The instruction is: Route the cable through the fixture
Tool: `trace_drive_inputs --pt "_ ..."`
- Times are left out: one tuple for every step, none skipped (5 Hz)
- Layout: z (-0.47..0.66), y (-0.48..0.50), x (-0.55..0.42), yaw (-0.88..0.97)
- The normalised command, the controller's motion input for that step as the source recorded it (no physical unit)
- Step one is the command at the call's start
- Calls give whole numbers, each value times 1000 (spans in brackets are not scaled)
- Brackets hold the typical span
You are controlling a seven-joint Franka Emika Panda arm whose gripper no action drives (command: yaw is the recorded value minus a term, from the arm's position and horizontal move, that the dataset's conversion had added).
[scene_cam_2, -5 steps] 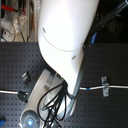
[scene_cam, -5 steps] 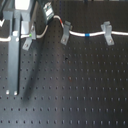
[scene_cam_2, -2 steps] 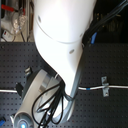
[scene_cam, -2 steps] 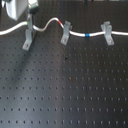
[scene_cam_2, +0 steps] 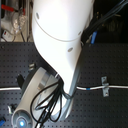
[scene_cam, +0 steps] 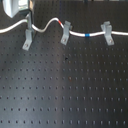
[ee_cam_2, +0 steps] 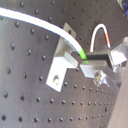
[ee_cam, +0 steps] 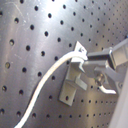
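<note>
Black perforated breadboard (scene_cam: 65, 95) carries three grey clips in a row. White cable (scene_cam: 50, 24) runs across them: seated in the middle clip (scene_cam: 65, 33) and the clip (scene_cam: 106, 32) at the first exterior view's right, lying at the fixture (scene_cam: 27, 36) on the first exterior view's left. Cable looks light, limp and springy, likely to slip; best held close beside the fixture. Gripper (ee_cam_2: 92, 62) pinches the cable at its green band (ee_cam_2: 81, 53), touching the clip. No legible writing or brand seen.
</note>
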Motion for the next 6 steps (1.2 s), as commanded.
trace_drive_inputs --pt "-352 -164 -185 489" --pt "2 -173 -167 451" --pt "2 -122 -165 440" --pt "1 -34 -82 429" --pt "118 -29 -154 397" --pt "262 -68 -129 331"
